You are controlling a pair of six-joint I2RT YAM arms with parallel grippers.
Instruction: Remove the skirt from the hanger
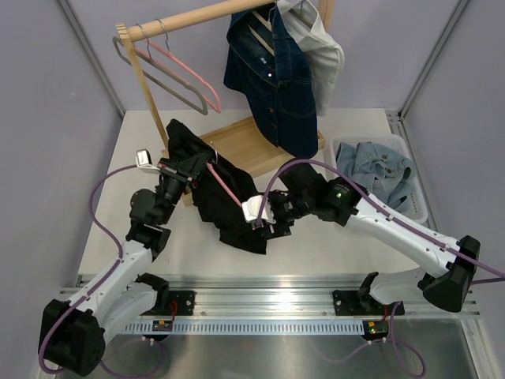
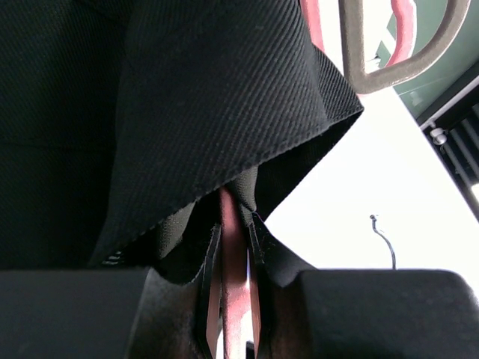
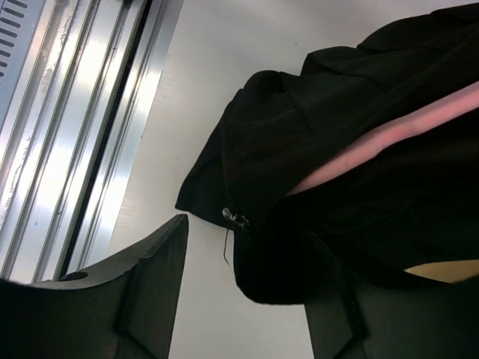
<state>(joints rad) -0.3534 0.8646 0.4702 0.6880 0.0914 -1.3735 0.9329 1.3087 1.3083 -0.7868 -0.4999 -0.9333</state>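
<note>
Left hand (image 2: 234, 254) tight on pink hanger (image 3: 404, 123), right hand (image 3: 254, 239) wide at skirt (image 3: 337, 82) hem

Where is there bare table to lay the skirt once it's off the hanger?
Bare table left of the rack upright, and a strip in front of the skirt along the rail. It is crowded between rack base and bin.
</note>
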